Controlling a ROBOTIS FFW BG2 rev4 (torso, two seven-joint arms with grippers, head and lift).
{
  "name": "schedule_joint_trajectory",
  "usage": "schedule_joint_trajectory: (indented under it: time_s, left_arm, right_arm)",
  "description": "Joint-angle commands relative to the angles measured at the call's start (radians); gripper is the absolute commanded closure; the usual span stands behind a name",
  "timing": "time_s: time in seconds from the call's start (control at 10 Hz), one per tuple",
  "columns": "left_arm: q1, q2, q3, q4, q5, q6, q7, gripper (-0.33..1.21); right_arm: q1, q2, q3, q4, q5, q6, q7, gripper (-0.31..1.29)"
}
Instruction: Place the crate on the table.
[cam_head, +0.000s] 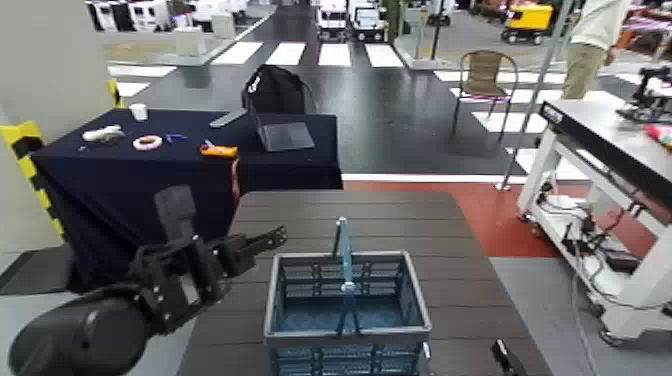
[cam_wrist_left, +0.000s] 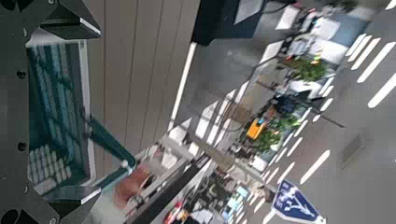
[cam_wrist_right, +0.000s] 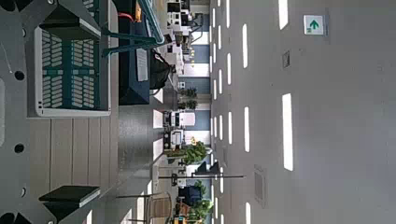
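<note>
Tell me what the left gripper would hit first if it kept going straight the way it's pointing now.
Probably the crate's handle. The left gripper, apart from the crate, points right across the table, toward the crate's far rim. Its upright handle is the nearest thing, though depth is unclear.

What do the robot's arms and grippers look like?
The left arm is a thick, rounded matte black tube. It ends in a blocky black left gripper with visible screws, joints and dark, flat, angular fingers. Of the right gripper only a slim black tip shows in the head view. No markings or loose cables are visible.
</note>
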Motion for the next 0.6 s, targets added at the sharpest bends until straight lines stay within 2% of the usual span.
schedule_joint_trajectory:
  time_s: [0.1, 0.2, 0.4, 0.6]
  left_arm:
    - [0.163, -0.024, 0.044, -0.115, -0.18, -0.204, 0.032, 0.13]
    - [0.217, -0.036, 0.045, -0.13, -0.244, -0.295, 0.049, 0.13]
    - [0.304, -0.093, 0.087, -0.149, -0.394, -0.422, 0.036, 0.13]
    - [0.396, -0.088, 0.065, -0.146, -0.476, -0.602, 0.105, 0.13]
  right_arm:
    - [0.004, 0.001, -0.004, -0.004, 0.0, 0.004, -0.001, 0.13]
    - [0.005, 0.001, -0.005, -0.005, 0.0, 0.006, -0.001, 0.13]
    - [0.009, 0.001, -0.008, -0.007, -0.002, 0.009, 0.0, 0.13]
    - [0.009, 0.001, -0.01, -0.007, -0.012, 0.018, 0.008, 0.13]
